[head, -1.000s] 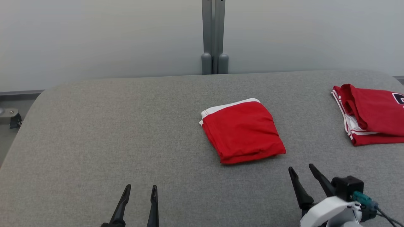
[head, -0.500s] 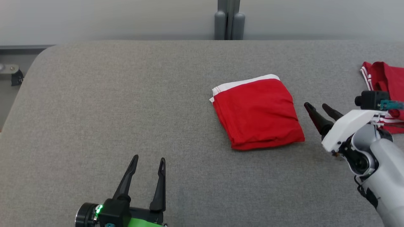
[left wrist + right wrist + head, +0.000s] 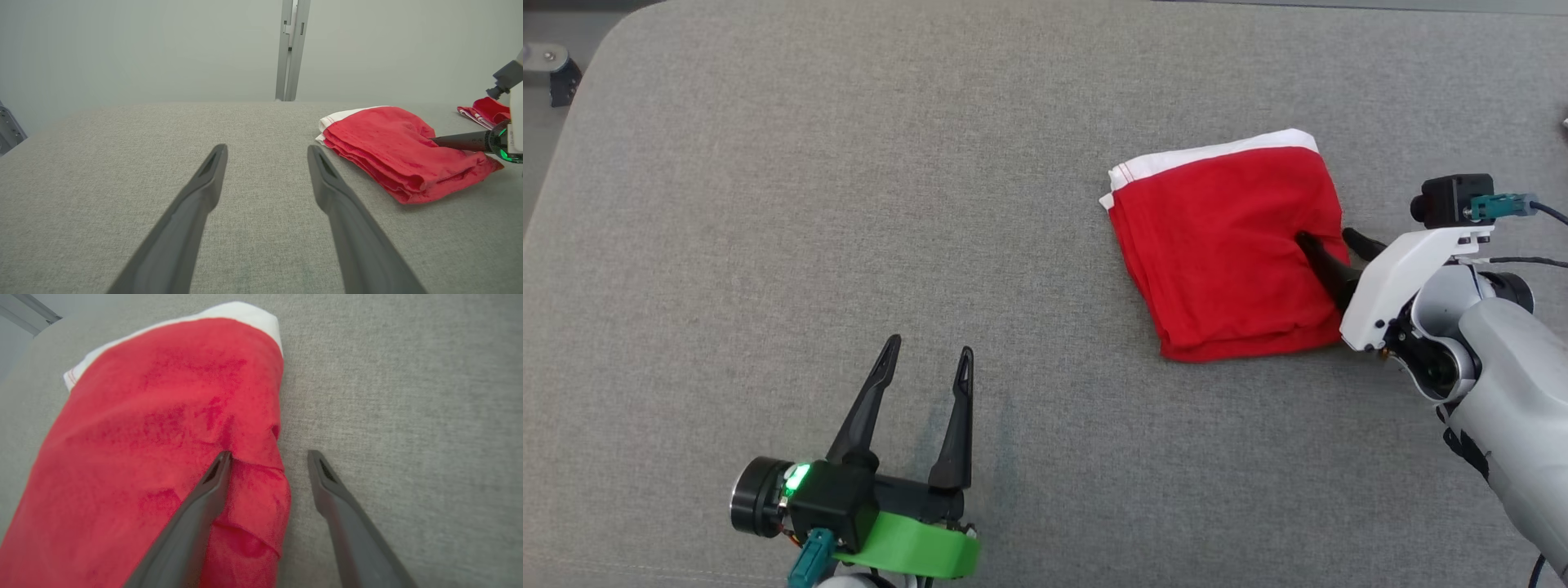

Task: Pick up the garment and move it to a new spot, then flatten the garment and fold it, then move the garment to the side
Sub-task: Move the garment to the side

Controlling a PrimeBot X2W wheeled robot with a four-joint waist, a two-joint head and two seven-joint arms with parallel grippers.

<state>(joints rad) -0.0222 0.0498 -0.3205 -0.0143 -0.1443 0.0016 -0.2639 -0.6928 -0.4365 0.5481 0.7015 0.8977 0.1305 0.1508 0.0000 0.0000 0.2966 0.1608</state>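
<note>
On the grey cloth-covered table (image 3: 768,204) I saw a folded red garment (image 3: 1217,253), another red garment (image 3: 485,109) lying farther off.

No legible text, label, brand or number anywhere.

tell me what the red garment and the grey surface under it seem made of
Red garment: soft matte knit cloth, possibly cotton; it creases and lies in limp stacked layers, white band along one edge. Grey surface: matte woven upholstery-like fabric, fine flecked weave; perhaps padded, given its rounded corner.
</note>
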